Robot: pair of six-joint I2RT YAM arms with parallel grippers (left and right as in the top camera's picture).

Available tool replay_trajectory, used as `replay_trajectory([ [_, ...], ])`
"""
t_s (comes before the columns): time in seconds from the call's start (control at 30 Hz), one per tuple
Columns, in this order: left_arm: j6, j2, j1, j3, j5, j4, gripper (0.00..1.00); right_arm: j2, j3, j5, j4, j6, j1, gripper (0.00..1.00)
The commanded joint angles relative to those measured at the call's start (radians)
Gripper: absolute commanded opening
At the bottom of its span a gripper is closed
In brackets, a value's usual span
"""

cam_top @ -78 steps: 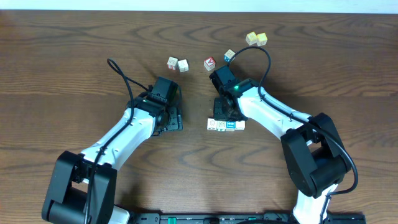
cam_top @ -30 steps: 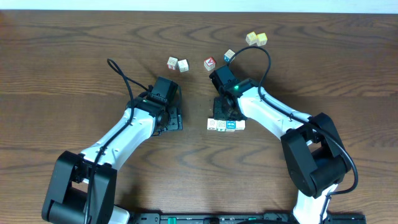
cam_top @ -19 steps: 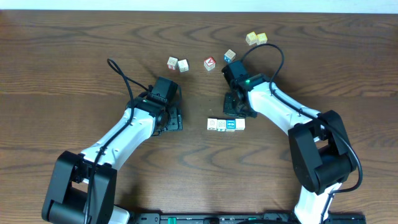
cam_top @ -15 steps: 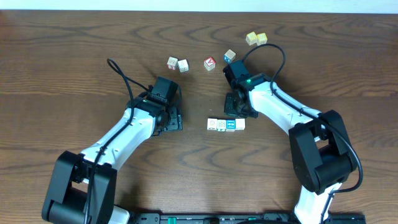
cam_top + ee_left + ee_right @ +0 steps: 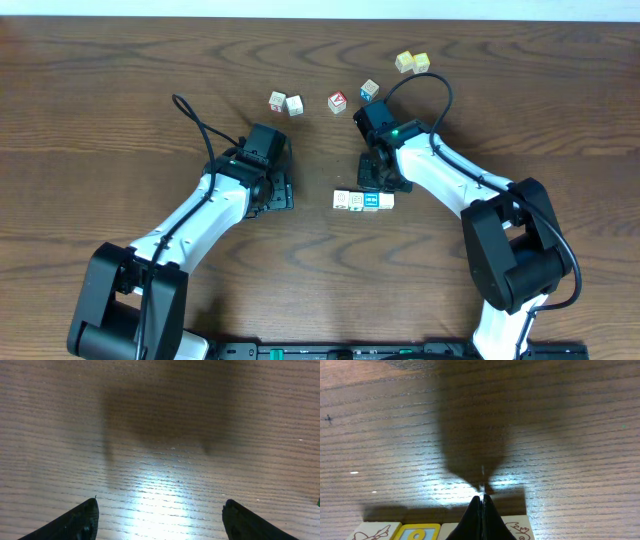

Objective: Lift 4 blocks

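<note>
Brown wood-grain table [image 5: 100, 120] fills every view. Four blocks [image 5: 363, 200] lie on it in a touching row at the centre, one blue-faced among the cream ones. Earlier the right gripper [image 5: 374, 183] sat over this row and hid part of it. It has since moved to the right, and the whole row now shows. Its jaws are pressed together on nothing, tips just behind the row in the right wrist view. The left gripper [image 5: 160, 520] has not moved. It is spread wide and empty over bare wood. A red-faced cube [image 5: 338, 102] and yellow cubes [image 5: 412, 62] lie beyond.
</note>
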State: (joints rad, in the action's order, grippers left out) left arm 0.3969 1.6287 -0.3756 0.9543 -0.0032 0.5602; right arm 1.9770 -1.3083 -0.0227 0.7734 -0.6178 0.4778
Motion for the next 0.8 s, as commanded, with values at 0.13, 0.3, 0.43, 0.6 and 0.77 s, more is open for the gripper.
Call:
replay_trajectory([
  [0.13,0.013,0.000,0.002,-0.009,-0.013,0.002,0.80,0.005,-0.012,0.002,0.002,0.001,0.006,0.01],
  [0.3,0.013,0.000,0.002,-0.009,-0.013,0.002,0.80,0.005,-0.012,0.005,0.002,0.001,0.008,0.01],
  [0.43,0.013,0.000,0.002,-0.009,-0.013,0.002,0.80,0.005,-0.012,0.005,0.005,0.001,0.008,0.01],
  [0.6,0.013,0.000,0.002,-0.009,-0.013,0.002,0.79,0.005,-0.012,0.009,0.006,0.001,0.008,0.01],
  [0.77,0.012,0.000,0.002,-0.009,-0.013,0.002,0.79,0.005,-0.012,0.021,0.005,0.001,0.008,0.01],
])
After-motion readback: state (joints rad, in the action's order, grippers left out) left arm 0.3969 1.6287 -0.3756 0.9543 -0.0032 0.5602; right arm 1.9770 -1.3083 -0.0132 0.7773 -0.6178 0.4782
